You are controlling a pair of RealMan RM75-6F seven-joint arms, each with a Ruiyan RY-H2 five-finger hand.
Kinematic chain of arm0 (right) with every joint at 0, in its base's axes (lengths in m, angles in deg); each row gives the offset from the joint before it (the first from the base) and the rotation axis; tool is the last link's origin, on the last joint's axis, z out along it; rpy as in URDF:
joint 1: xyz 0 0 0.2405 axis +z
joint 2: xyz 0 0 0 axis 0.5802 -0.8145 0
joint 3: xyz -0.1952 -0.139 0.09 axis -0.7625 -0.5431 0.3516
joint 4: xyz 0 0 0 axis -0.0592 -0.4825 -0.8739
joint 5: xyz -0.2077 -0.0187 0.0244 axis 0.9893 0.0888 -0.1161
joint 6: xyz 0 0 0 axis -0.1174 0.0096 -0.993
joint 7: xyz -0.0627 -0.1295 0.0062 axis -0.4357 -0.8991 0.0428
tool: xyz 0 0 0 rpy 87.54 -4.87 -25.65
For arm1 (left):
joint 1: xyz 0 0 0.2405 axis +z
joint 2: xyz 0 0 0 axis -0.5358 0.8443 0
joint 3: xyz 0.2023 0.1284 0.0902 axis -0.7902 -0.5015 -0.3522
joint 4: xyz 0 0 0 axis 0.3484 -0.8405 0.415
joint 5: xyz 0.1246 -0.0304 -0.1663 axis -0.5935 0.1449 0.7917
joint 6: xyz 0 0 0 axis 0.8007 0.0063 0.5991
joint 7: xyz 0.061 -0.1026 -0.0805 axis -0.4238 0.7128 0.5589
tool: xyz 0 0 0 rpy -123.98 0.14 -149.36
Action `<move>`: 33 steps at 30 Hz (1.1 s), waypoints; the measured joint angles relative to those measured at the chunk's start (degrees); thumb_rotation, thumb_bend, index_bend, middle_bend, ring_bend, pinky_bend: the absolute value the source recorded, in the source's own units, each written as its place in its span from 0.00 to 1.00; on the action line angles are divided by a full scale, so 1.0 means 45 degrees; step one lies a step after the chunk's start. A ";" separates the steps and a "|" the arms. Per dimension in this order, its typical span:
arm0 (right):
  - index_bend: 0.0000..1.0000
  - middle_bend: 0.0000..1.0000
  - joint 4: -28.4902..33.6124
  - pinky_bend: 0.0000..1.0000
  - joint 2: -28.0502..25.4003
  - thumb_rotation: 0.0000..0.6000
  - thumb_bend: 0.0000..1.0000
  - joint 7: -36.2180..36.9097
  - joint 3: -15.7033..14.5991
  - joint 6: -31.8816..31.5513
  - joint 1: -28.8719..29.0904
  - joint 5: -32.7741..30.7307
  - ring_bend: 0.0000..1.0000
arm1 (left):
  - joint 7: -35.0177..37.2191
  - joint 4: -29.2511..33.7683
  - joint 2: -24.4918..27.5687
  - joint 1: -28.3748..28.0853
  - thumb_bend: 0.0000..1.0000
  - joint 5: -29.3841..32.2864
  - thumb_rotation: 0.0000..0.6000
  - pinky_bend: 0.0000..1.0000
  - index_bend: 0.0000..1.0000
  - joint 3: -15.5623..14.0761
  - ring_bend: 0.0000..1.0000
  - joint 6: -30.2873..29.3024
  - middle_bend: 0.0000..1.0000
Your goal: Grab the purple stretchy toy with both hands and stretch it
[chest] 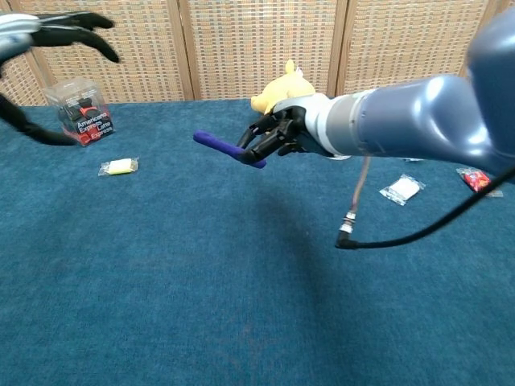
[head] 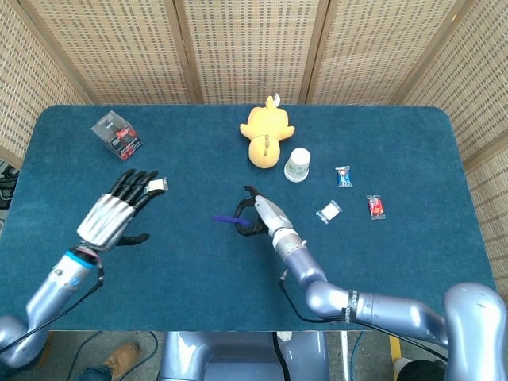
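Above the blue worktop [head: 413,143], the purple toy [head: 228,220] is held by the right hand [head: 264,216], well apart from the left hand [head: 113,214], whose fingers [head: 135,184] are spread wide.

Near the middle of the blue table [head: 381,135], the right hand [head: 264,216] grips the purple stretchy toy [head: 226,220], whose free end points toward the left edge. The left hand [head: 115,212], fingers spread, hovers nearer that left edge, holding nothing.
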 measured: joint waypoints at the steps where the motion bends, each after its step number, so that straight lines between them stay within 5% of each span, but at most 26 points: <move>1: 0.60 0.02 -0.0151 0.00 0.0079 1.00 0.57 0.0039 0.0019 0.0060 0.0171 -0.0151 0.00 | -0.0058 -0.0169 -0.0239 -0.0242 0.00 -0.0038 1.00 0.00 0.27 0.0074 0.00 0.0126 0.00; 14: 0.60 0.02 -0.0489 0.00 0.0069 1.00 0.58 0.0551 -0.0326 0.0427 0.0608 -0.0391 0.00 | -0.0604 -0.2058 -0.3007 -0.2305 0.02 0.0345 1.00 0.00 0.44 0.0315 0.00 0.1314 0.00; 20: 0.60 0.02 -0.0436 0.00 -0.0051 1.00 0.58 0.0796 -0.0501 0.0459 0.0609 -0.0277 0.00 | -0.1241 -0.2238 -0.3489 -0.2494 0.13 0.0696 1.00 0.00 0.44 0.0198 0.00 0.1323 0.00; 33: 0.60 0.03 -0.0330 0.00 -0.0145 1.00 0.59 0.1098 -0.0853 0.0469 0.0693 -0.0083 0.00 | -0.1339 -0.2679 -0.4157 -0.2782 0.20 0.1397 1.00 0.00 0.48 0.0044 0.00 0.1303 0.00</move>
